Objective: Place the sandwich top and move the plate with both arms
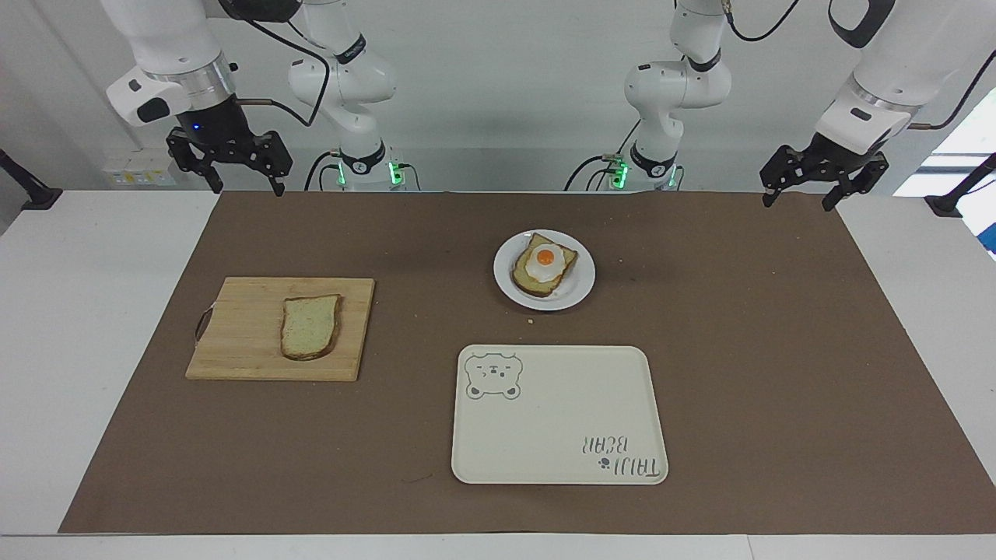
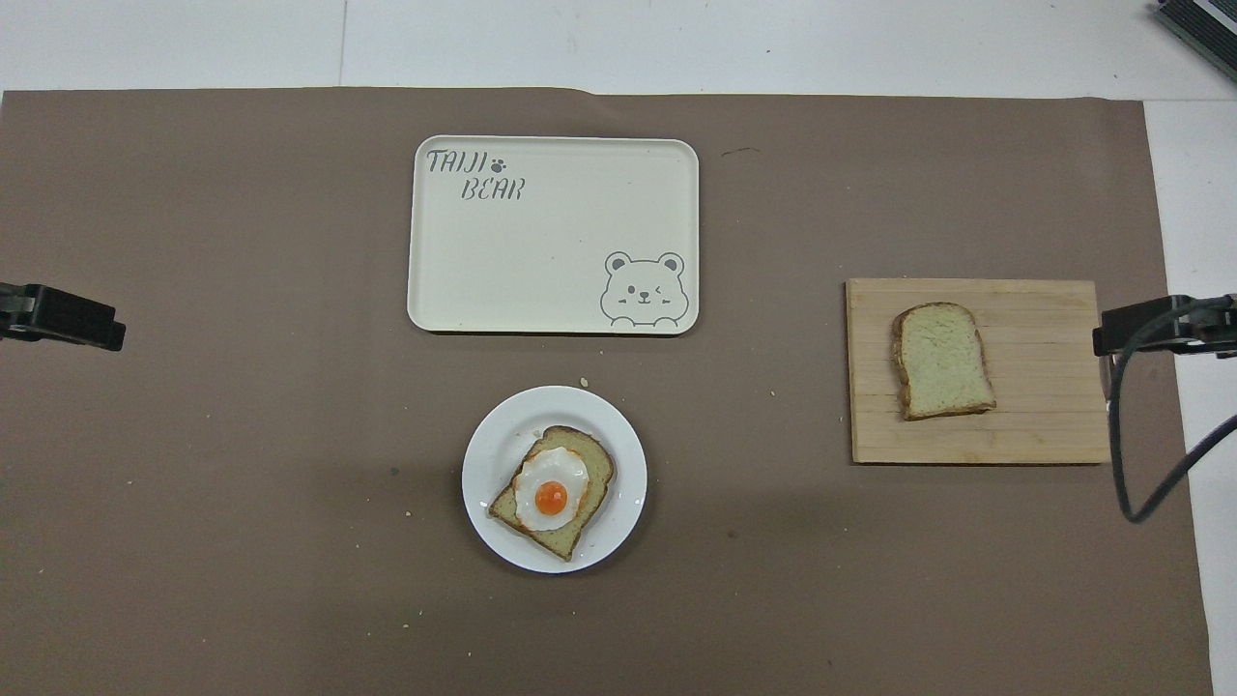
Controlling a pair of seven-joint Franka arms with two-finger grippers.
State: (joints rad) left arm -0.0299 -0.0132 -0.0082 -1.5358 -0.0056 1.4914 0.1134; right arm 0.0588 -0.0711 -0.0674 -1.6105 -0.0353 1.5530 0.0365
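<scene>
Below and well apart from my right gripper (image 1: 245, 185), whose jaws are hanging spread like my waiting left gripper's (image 1: 801, 198), the sandwich top (image 1: 310, 326) is lying flat on its board (image 1: 233, 342); I am not risking scraping wood; the plate (image 1: 580, 292) is sitting between both.

left gripper (image 1: 803, 199) raised, right gripper (image 1: 245, 185) raised, jaws apart

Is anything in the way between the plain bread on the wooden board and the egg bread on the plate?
Nothing visible is. The sandwich top lies alone on the cutting board, and only bare brown mat separates it from the plate with the egg toast. The open right gripper hangs high above the cutting board.
</scene>
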